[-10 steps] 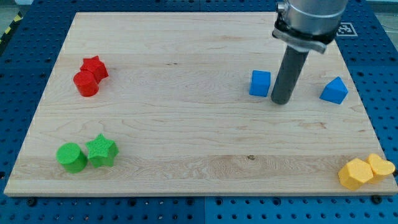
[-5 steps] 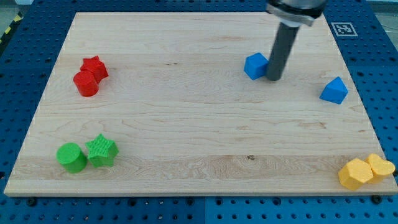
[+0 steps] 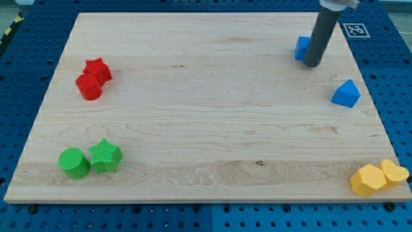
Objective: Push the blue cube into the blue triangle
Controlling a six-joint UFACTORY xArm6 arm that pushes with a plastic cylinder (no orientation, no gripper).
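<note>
The blue cube [image 3: 301, 48] sits near the view's top right of the wooden board, partly hidden behind the dark rod. My tip [image 3: 312, 65] stands just right of and below the cube, touching or nearly touching it. The blue triangle [image 3: 346, 94] lies lower and further right, near the board's right edge, well apart from the cube and the tip.
A red star [image 3: 98, 68] and red cylinder [image 3: 89, 86] sit together at the left. A green cylinder [image 3: 73, 163] and green star [image 3: 105, 156] sit at the bottom left. Two yellow blocks [image 3: 378, 177] sit at the bottom right corner.
The rod has moved up and to the right. The blue cube has been carried up and right with it, away from the board's middle; the triangle has not moved.
</note>
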